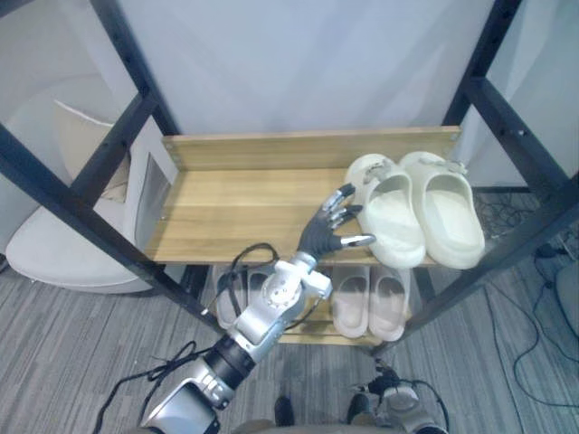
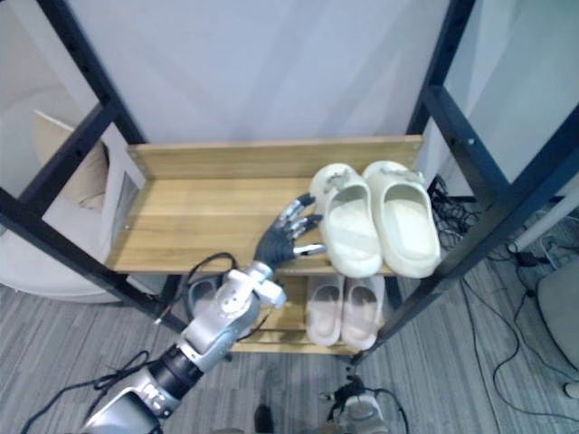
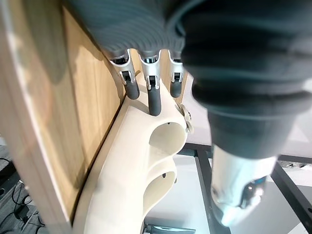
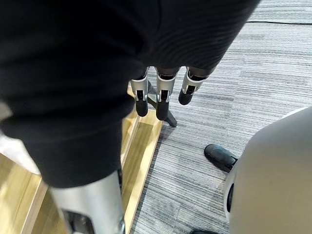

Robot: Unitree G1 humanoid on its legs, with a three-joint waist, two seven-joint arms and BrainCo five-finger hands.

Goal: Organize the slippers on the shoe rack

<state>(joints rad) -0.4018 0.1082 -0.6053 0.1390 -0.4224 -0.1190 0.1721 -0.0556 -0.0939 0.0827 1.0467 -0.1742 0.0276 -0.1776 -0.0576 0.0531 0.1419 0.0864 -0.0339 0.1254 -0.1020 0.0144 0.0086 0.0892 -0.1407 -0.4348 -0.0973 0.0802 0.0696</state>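
The eye views show the whole shoe rack (image 1: 507,127), a dark metal frame with wooden boards, and the cream slippers (image 1: 421,212) sitting side by side at the right end of its upper shelf (image 1: 244,208), heels toward the robot and slightly over the front edge. The left wrist view adds the contact: the dark fingertips (image 3: 154,103) of the left hand (image 1: 327,228) meet the side wall of the nearer slipper (image 3: 141,175), which lies against the shelf board (image 3: 58,122). The right wrist view looks down past the right hand (image 4: 165,105) to grey carpet (image 4: 253,73) and the front edge of the lower shelf (image 4: 141,146).

The cream slippers are thick-soled, smooth and rounded, with a wide closed toe and an open heel. A second pale pair (image 1: 371,298) sits on the lower shelf, directly below them.

The left arm reaches up and forward from the lower left, its hand open with straight, slightly spread fingers and the thumb pointing at the nearer slipper. The right hand hangs low, fingers relaxed and holding nothing. A white chair (image 1: 54,244) stands left of the rack
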